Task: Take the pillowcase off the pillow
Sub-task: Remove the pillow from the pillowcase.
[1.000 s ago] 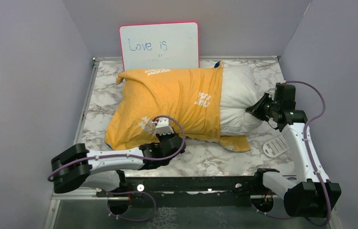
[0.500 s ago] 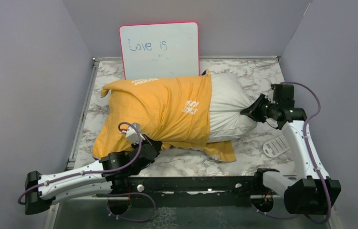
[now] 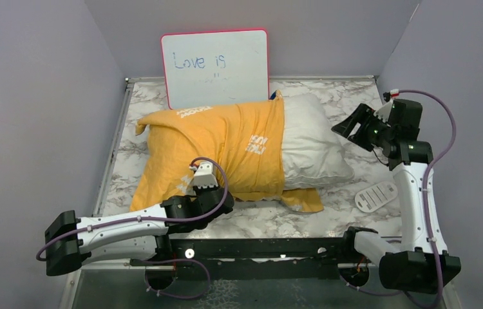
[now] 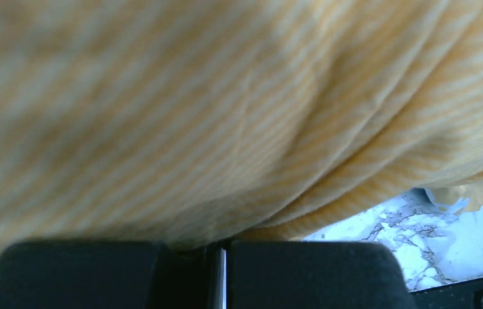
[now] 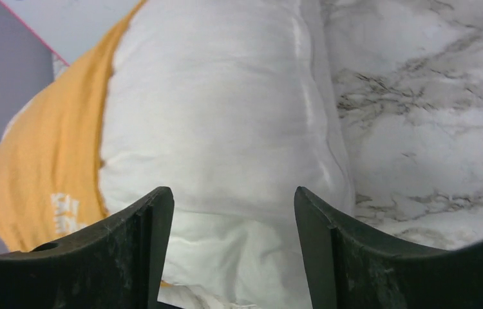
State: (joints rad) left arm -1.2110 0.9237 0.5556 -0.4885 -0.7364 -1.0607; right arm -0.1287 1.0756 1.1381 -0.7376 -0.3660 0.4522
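The yellow-orange pillowcase covers the left two thirds of the pillow, whose plain white right end lies bare on the marble table. My left gripper sits at the near edge of the pillowcase, shut on a fold of it. In the left wrist view striped yellow fabric fills the frame, and the jaws are pressed together with cloth tucked in. My right gripper hovers open just off the pillow's right end. In the right wrist view the white pillow lies beyond the spread fingertips, which hold nothing.
A pink-framed whiteboard leans against the back wall behind the pillow. A small white slotted disc lies on the table near the right arm. Grey walls close in on the left, back and right.
My right gripper has opened, let go of the pillow's end and risen. The left gripper dragged the pillowcase leftward, then eased back right; more white pillow shows.
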